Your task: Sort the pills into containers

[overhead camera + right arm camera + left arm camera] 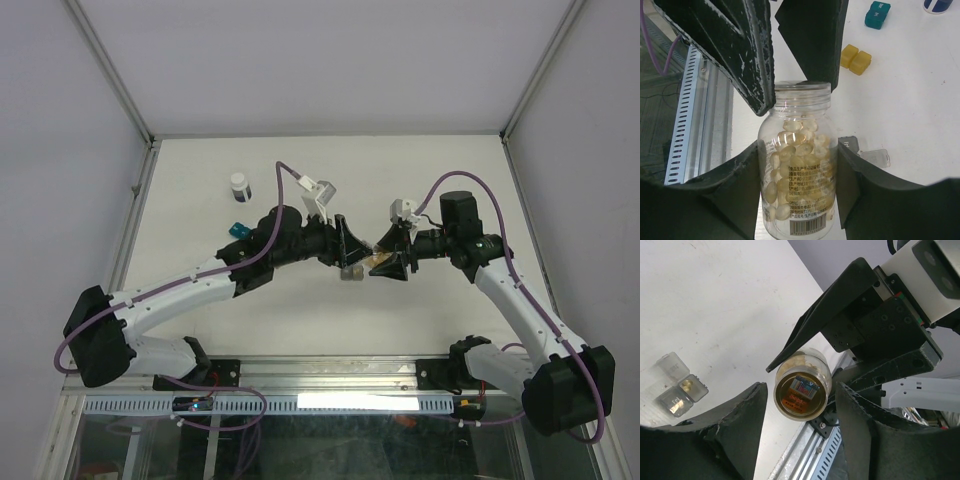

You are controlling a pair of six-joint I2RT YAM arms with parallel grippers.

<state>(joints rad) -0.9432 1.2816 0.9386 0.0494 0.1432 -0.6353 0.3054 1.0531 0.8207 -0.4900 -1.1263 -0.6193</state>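
My right gripper [799, 150] is shut on a clear bottle [798, 190] of yellow pills [790, 172] and holds it tipped over the table; it also shows in the top view [392, 262]. My left gripper [800, 392] is open, its fingers [752, 65] on either side of the bottle's capped mouth [801, 389] without touching it. The gray container [679, 391] lies open below the bottle with one pill [687, 385] in a cell; it also shows in the right wrist view [867, 152]. The amber-yellow container [856, 59] and the teal container [877, 14] lie farther off, shut.
A small white-capped dark bottle [239, 184] stands at the back left, behind the teal container [237, 229]. The metal rail [685, 115] at the table's near edge runs well clear of the grippers. White walls enclose the table [420, 170] on three sides.
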